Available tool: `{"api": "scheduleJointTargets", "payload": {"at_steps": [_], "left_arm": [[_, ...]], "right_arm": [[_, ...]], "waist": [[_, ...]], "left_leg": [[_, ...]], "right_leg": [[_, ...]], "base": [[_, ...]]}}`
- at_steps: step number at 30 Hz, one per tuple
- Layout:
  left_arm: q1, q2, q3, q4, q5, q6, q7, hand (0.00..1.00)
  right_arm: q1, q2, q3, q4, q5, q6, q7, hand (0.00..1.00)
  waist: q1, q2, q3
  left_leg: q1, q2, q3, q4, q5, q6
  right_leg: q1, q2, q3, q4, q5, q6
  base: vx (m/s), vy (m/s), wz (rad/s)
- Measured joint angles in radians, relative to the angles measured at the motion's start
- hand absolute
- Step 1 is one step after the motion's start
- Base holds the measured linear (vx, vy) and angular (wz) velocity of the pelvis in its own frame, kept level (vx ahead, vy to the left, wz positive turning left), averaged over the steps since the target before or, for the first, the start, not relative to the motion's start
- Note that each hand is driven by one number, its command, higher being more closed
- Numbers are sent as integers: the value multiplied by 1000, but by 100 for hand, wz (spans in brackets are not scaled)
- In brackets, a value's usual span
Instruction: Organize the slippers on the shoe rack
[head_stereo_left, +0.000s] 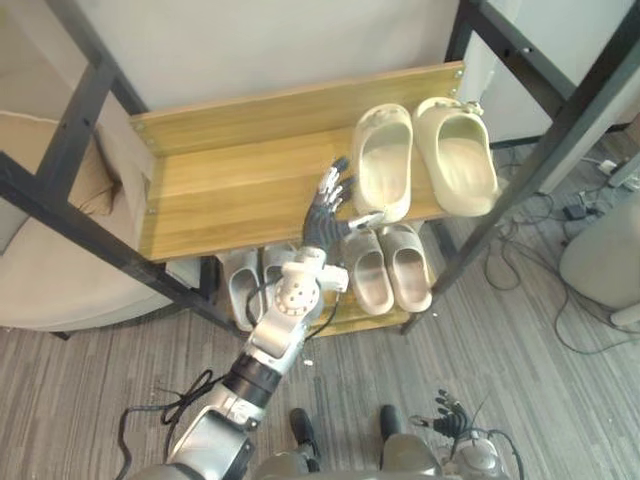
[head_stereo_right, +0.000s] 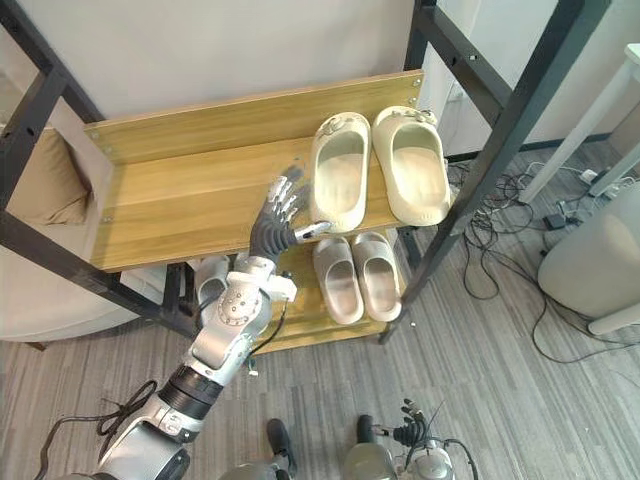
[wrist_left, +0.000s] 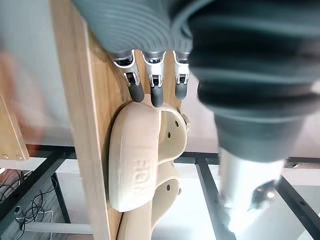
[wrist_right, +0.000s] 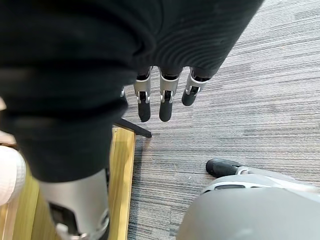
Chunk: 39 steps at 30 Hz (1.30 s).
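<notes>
Left hand (head_stereo_left: 325, 215) fingers straight and spread, holding nothing, just left of the cream slippers (head_stereo_left: 383, 165); thumb by the near heel, probably to nudge the pair straight; upper shelf (head_stereo_left: 220, 190) carries them; grey slippers (head_stereo_left: 388, 268) sit below them; right hand (wrist_right: 165, 102) hangs well below them, fingers relaxed, idle.

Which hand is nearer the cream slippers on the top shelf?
Left. The left hand is over the top shelf, right by the heels of the cream slippers; the right hand hangs low above the floor.
</notes>
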Motion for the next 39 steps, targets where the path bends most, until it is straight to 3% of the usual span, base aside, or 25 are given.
{"api": "scheduleJointTargets", "payload": {"at_steps": [3,14,22,39], "left_arm": [[8,0,-19,0,12,0,-8,0],[13,2,-25,2,17,3,-8,0],[-13,-3,-92,23,-2,7,-8,0],[-76,1,-43,61,-49,19,1,0]], "right_arm": [[-2,0,1,23,0,0,-1,0],[-19,8,7,32,-1,3,-3,0],[-23,18,7,33,-1,5,-9,0],[-51,39,4,37,0,13,-10,0]], "waist": [[14,-4,-14],[14,-16,-16],[14,-42,-20],[11,-49,-17]], "left_leg": [[7,0,0,0,1,3],[27,6,-3,2,-7,2],[28,6,0,0,-7,2],[27,6,0,0,-7,1]], "right_leg": [[8,1,-1,-2,3,6],[39,9,-10,-22,-1,9],[37,8,-9,-21,-1,8],[37,7,-9,-23,-1,8]], "base": [[47,-16,-2],[13,-13,1],[-27,-4,-1],[0,0,0]]}}
